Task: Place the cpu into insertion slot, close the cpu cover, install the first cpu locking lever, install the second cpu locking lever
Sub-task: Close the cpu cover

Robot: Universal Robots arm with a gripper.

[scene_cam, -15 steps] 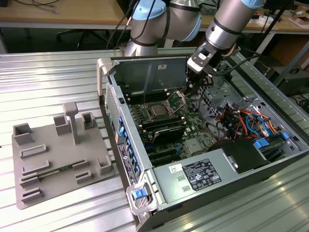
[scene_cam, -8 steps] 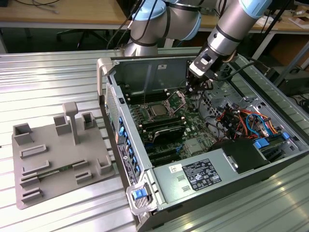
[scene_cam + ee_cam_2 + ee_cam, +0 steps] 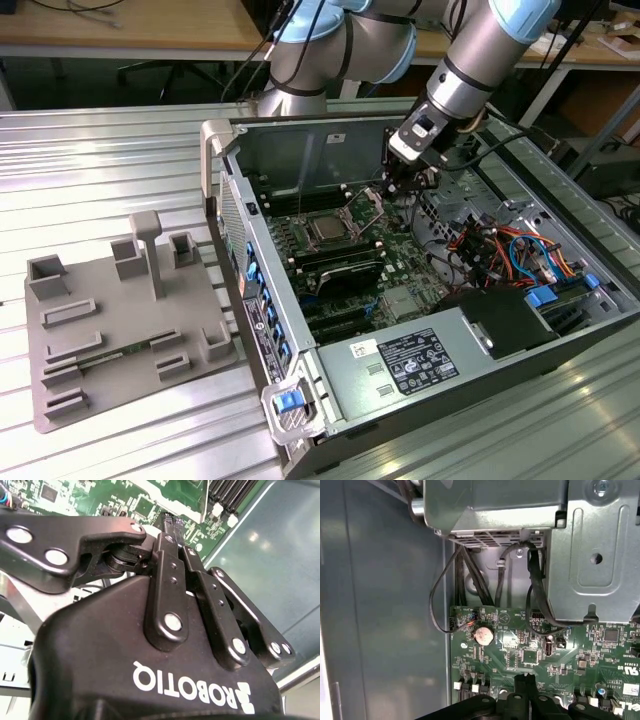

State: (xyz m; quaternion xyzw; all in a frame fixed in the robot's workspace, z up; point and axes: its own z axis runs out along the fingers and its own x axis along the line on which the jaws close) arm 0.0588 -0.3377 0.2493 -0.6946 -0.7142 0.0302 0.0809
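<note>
The cpu (image 3: 328, 229), a silvery square, lies in the insertion slot (image 3: 309, 238) mid-frame in the exterior view, inside the open metal computer case (image 3: 400, 365). The cpu cover (image 3: 369, 206) stands tilted up just beside it, with the pincer (image 3: 388, 188) at its upper edge. In both wrist views the black fingers (image 3: 165, 580) are pressed together above the green motherboard (image 3: 520, 645).

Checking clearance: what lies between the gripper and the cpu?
In the exterior view, the raised cpu cover stands between the gripper and the cpu.
</note>
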